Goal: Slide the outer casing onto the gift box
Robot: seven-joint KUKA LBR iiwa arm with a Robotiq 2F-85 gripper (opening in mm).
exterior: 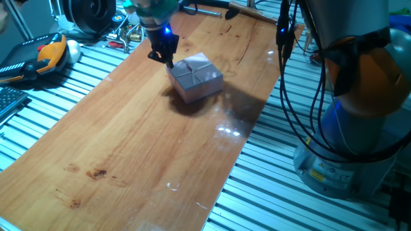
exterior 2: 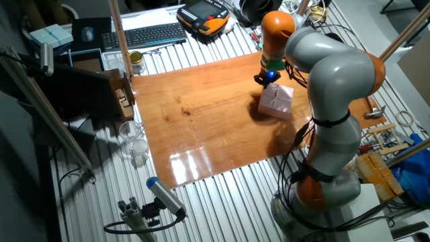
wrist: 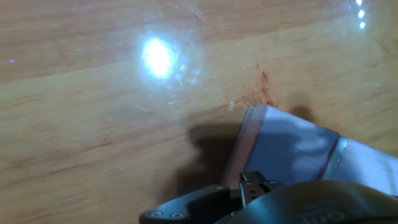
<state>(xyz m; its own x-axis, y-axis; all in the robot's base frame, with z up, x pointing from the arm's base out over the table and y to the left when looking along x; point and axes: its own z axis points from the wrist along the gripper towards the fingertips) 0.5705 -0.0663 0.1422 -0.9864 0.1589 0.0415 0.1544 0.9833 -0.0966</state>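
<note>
The outer casing [exterior: 198, 76] is a pale pink square cover with a thin ribbon cross on top. It lies flat on the wooden board [exterior: 128, 147], toward the far right part, and also shows in the other fixed view [exterior 2: 277, 99]. My gripper [exterior: 169, 63] points down at the casing's far-left corner, fingers together, touching or just above its top edge. In the hand view the casing's corner [wrist: 292, 152] lies right under my gripper [wrist: 252, 186]. The gift box with beige blocks is hidden; no tray shows beside the casing.
The robot base [exterior: 359, 128] and its hanging cables [exterior: 289, 96] stand right of the board. A teach pendant [exterior: 45, 54] and tools lie at the far left. A keyboard [exterior 2: 144, 35] and glass jars [exterior 2: 134, 144] sit beyond the board's edges.
</note>
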